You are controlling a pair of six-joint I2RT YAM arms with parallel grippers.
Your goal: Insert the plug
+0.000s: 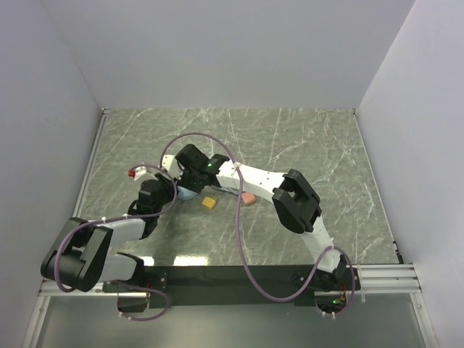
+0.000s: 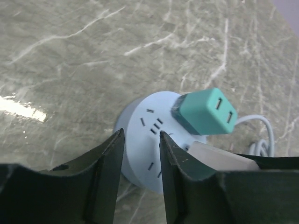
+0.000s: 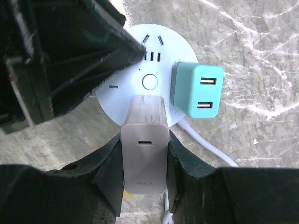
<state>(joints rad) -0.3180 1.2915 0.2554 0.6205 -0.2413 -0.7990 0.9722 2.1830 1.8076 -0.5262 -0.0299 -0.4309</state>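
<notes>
Item, tabletop (image 2: pixel 84 51): grey-green marble-look slab, polished, throwing white glare. Item, round socket (image 2: pixel 133 116): pale blue plastic, smooth, matt. Item, teal charger (image 2: pixel 205 112): plastic, matt, even finish. Item, beige plug (image 3: pixel 145 158): smooth plastic, low satin sheen. Item, white cord (image 2: pixel 259 123): smooth plastic sheath. My left pincer (image 2: pixel 141 134): fingers (image 2: pixel 106 172) dark plastic, matt. My right pincer (image 3: pixel 145 140): fingers (image 3: pixel 106 175) the same dark matt plastic. My arm shells (image 1: pixel 250 177): white plastic, slightly glossy. Purple cable (image 1: pixel 239 239): smooth sheathing.
</notes>
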